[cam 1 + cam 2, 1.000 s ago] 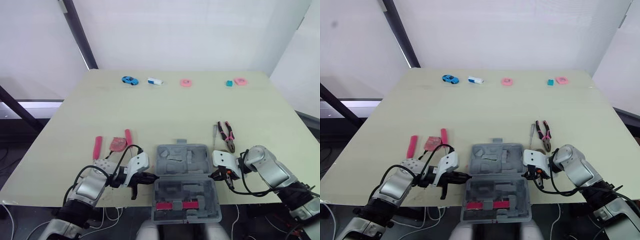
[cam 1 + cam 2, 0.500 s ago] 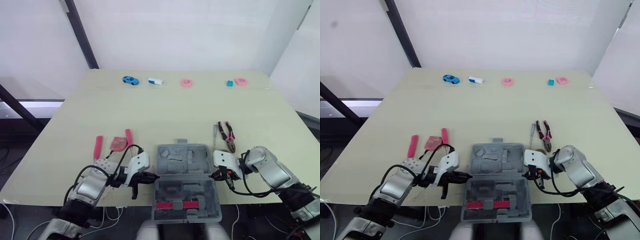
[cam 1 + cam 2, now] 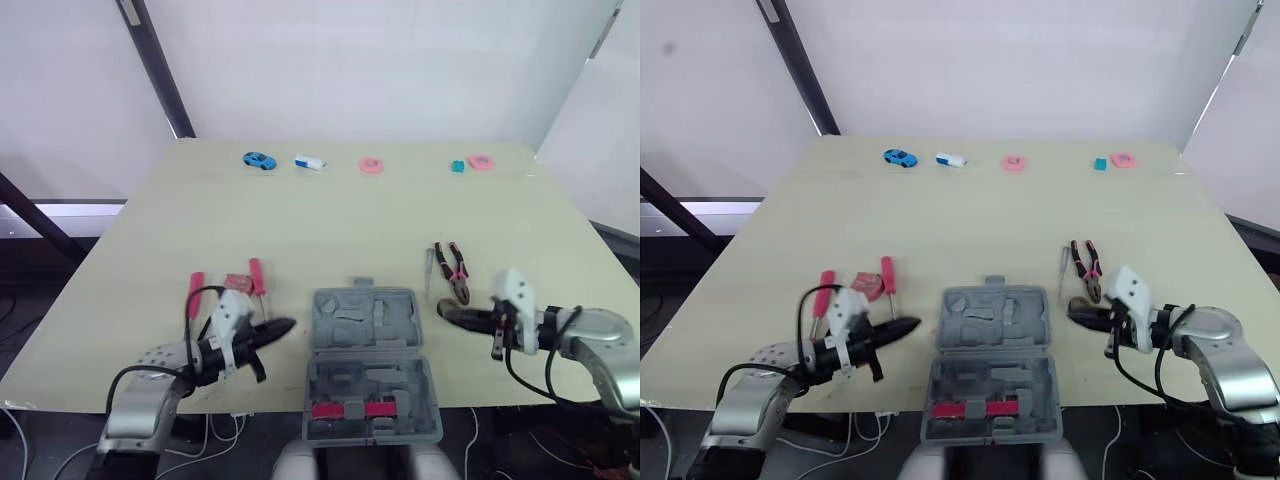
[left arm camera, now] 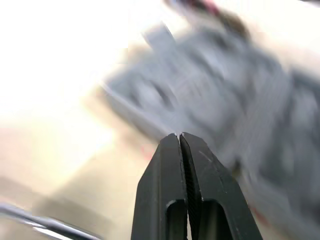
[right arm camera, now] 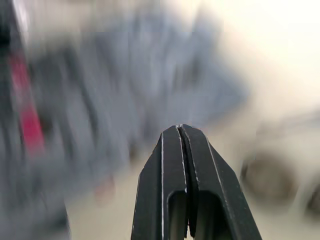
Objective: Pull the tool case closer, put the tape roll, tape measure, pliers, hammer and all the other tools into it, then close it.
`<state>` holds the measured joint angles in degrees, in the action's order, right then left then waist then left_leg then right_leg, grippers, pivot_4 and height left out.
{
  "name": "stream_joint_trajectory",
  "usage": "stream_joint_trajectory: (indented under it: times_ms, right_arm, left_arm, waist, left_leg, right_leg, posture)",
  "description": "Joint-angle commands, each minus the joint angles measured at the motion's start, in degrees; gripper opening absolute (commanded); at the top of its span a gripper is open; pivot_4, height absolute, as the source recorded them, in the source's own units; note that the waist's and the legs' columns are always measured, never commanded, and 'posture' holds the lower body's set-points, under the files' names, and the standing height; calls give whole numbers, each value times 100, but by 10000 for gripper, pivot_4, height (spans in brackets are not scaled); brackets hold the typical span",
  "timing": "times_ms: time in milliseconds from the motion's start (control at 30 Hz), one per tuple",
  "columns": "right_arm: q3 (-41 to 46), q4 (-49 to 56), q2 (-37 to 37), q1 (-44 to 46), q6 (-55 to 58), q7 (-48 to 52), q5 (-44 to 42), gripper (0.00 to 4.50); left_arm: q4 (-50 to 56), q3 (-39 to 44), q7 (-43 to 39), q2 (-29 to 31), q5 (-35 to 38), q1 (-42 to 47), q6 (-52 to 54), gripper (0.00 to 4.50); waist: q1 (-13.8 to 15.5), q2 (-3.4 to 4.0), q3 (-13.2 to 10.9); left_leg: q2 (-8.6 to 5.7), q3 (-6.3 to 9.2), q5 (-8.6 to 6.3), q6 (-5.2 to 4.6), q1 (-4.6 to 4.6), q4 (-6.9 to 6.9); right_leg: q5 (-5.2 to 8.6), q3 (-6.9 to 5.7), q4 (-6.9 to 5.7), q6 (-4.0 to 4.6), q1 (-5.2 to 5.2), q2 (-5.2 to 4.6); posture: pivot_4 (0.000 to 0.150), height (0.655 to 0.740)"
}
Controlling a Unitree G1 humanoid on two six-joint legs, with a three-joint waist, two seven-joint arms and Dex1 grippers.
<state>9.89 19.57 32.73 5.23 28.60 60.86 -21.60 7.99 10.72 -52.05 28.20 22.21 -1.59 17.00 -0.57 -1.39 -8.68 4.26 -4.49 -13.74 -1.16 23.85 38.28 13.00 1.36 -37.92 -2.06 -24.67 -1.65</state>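
The open tool case [image 3: 372, 365] reaches the surface's [image 3: 330, 230] near edge, with bare room on both its sides. The left fingers [image 4: 167, 170] and right fingers [image 5: 167, 160] are pressed together, empty.

Our count on the surface [image 3: 330, 220]: one grey plastic tool case [image 3: 370, 365], one pair of pink-and-black pliers [image 3: 455, 268], one slim grey screwdriver [image 3: 430, 268], two red-handled tools [image 3: 196, 290] [image 3: 257, 275], one small red flat thing [image 3: 237, 281], two pink round tape rolls [image 3: 371, 164] [image 3: 481, 160], one blue toy car [image 3: 259, 160], one white-and-blue block [image 3: 309, 161], one teal block [image 3: 457, 167], one small dark round thing.
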Motion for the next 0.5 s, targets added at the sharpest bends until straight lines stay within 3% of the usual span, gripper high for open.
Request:
stream_joint_trajectory:
  times_ms: [33,233,267,300,333,500]
  right_arm:
    - [524,372,-320,-197,-243,-707,-304,160]
    - [688,82,-329,-589,-780,-801,-361,160]
    - [764,17,-258,-721,-917,-721,-370,6599]
    - [899,-114,-107,-973,-1190,-551,-293,8578]
    - [1044,-206,7,-1186,-1358,-430,-293,13611]
    - [1830,-539,434,-2135,-1843,-21,-480,37372]
  left_arm:
    - [688,409,637,-201,252,-348,50,1054]
    - [1048,740,560,-224,804,-1085,102,1054]
    - [1065,826,521,-206,904,-1214,87,4631]
    - [1030,997,460,-167,1016,-1386,72,5684]
    - [992,1135,402,-123,1089,-1539,47,8793]
    - [695,1775,110,41,1296,-2300,-82,31345]
  waist:
    - [-2,0,0]
    - [-6,1,0]
    - [-6,1,0]
    - [1,1,0]
    - [15,1,0]
    - [-9,0,0]
  left_leg:
    - [-1,-2,0,0,-1,0]
    - [-3,-9,0,0,-4,0]
    - [-3,-9,0,0,-3,0]
    - [-3,-9,0,0,-3,-1]
    - [-3,-9,0,0,-2,-1]
    - [-6,-17,-1,-1,-5,-6]
  right_leg:
    - [2,0,0,-3,1,0]
    - [16,1,1,16,-1,-3]
    - [18,1,2,16,0,-4]
    - [18,1,2,17,0,-4]
    - [18,0,4,16,0,-5]
    - [29,1,15,3,1,-16]
  posture:
    - [1500,7400]
    - [1500,7400]
    - [1500,7400]
    - [1500,7400]
    - [1500,7400]
    - [1500,7400]
